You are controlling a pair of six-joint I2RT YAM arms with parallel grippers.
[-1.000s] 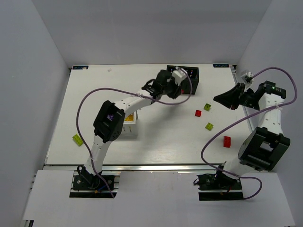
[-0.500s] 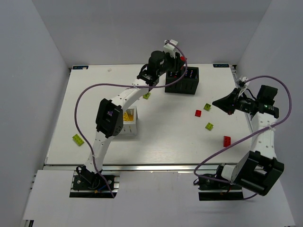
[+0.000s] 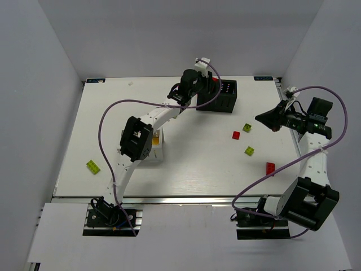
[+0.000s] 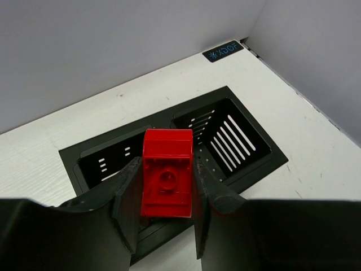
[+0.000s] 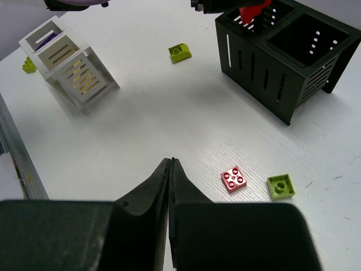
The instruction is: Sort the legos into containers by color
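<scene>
My left gripper [image 4: 165, 186] is shut on a red brick [image 4: 167, 172] and holds it above the black two-compartment box [image 4: 256, 164], over its left compartment. From above, the gripper [image 3: 211, 84] hangs at the box's left end [image 3: 225, 103]. My right gripper [image 5: 170, 162] is shut and empty, raised above the table at the right [image 3: 259, 117]. Loose bricks lie below it: a red one [image 5: 233, 179] and a lime green one [image 5: 281, 186].
The white box [image 3: 155, 148] stands left of centre, with purple and yellow showing through its slots in the right wrist view [image 5: 67, 62]. Other loose bricks: green [image 3: 249, 150], red [image 3: 271, 167], green at far left [image 3: 93, 166], green [image 5: 180, 52].
My left gripper has risen from beside the black box and carried the red brick over its left end. My right arm has swung its wrist outward; its gripper stays shut.
</scene>
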